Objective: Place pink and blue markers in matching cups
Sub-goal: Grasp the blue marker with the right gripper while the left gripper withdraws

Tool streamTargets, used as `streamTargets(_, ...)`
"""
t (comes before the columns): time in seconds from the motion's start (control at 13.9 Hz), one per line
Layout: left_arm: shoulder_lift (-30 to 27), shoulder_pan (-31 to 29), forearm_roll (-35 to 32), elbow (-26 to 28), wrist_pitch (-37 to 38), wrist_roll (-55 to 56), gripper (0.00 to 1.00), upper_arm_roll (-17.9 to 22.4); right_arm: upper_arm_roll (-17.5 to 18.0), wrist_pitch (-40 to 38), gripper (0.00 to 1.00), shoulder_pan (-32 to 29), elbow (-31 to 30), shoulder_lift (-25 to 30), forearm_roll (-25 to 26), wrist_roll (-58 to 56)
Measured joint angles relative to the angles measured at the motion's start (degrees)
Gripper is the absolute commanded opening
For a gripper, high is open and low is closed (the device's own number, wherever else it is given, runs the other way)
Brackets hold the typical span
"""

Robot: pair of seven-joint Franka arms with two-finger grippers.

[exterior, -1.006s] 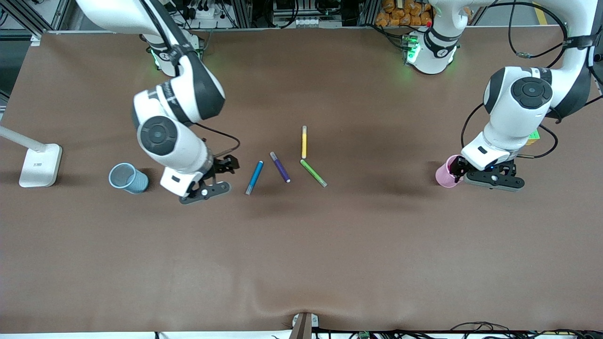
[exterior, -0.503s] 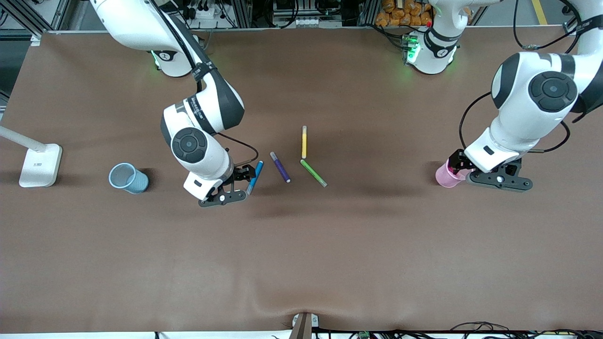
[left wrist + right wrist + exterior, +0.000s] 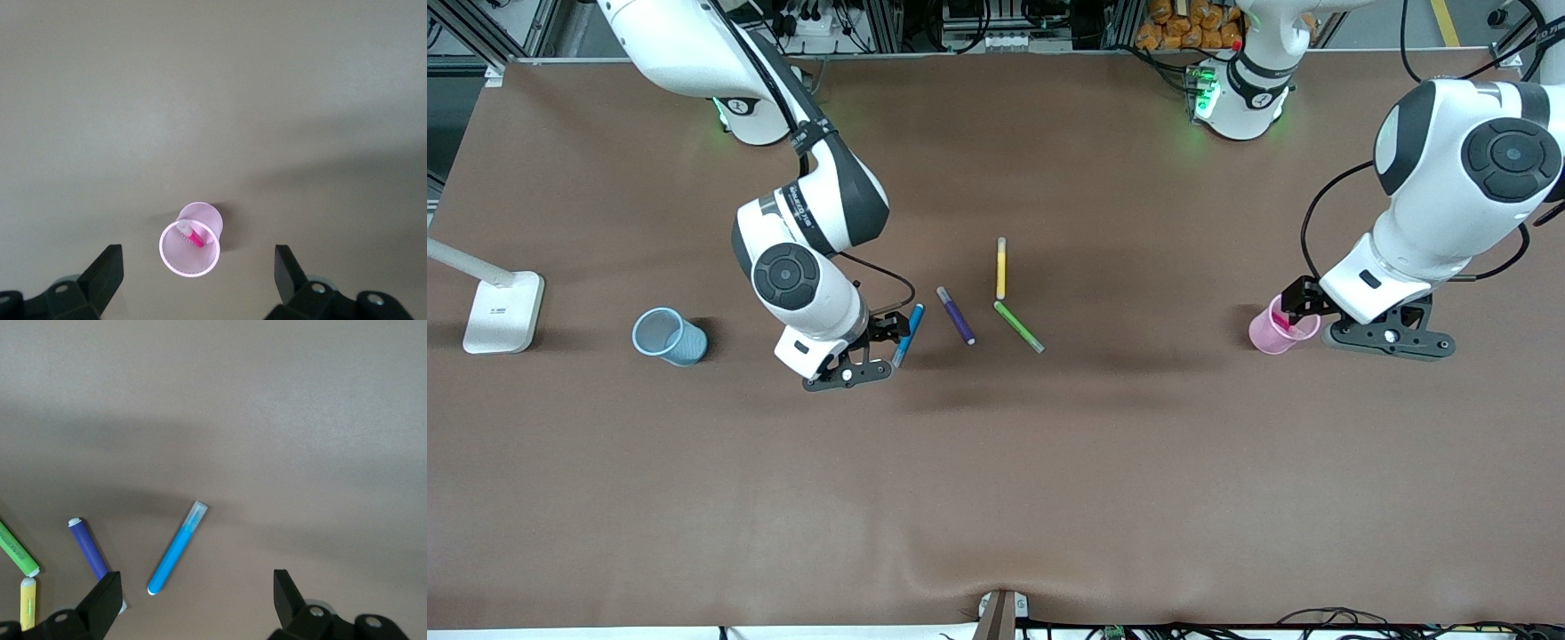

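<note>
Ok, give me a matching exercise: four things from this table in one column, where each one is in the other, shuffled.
Things:
1. pink marker
2. blue marker
3. blue cup
4. yellow marker

Places:
A. alone, toward the right arm's end of the table
B. inside the pink cup
C. lying on the table under the open right gripper
D. beside the green marker, farther from the front camera

Pairs: 1-B, 2-C, 3-A, 4-D

No lettering can be made out: the band on the right arm (image 3: 805, 206) carries print too small to read.
</note>
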State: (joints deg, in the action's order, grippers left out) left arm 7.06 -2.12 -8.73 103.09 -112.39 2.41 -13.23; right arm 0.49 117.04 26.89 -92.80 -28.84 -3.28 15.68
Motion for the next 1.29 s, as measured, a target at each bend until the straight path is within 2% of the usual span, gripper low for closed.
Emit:
streamTargets(0.29,-0.35,1.35,0.37,-4.43,6.25,0.03,1.00,3.22,-0.01,0.00,1.00,0.00,0.00,-0.08,0.00,0.00)
streamTargets(0.65,-2.12,4.30,8.50,-11.29,17.03,-0.05,1.00,10.64,-0.05,0.00,1.00,0.00,0.00,-0.10,0.04,0.00)
streamTargets(0.86,-5.80,4.38,9.21,-11.66,21.96,-0.28,1.00,11.47,-0.06,0.00,1.00,0.00,-0.01,-0.17,0.04,0.00)
streamTargets(1.29,-8.14,4.37,9.21,-11.69,23.98,-4.62,1.00,14.29,0.04,0.49,1.00,0.76,-0.07,-1.49,0.04,6.40)
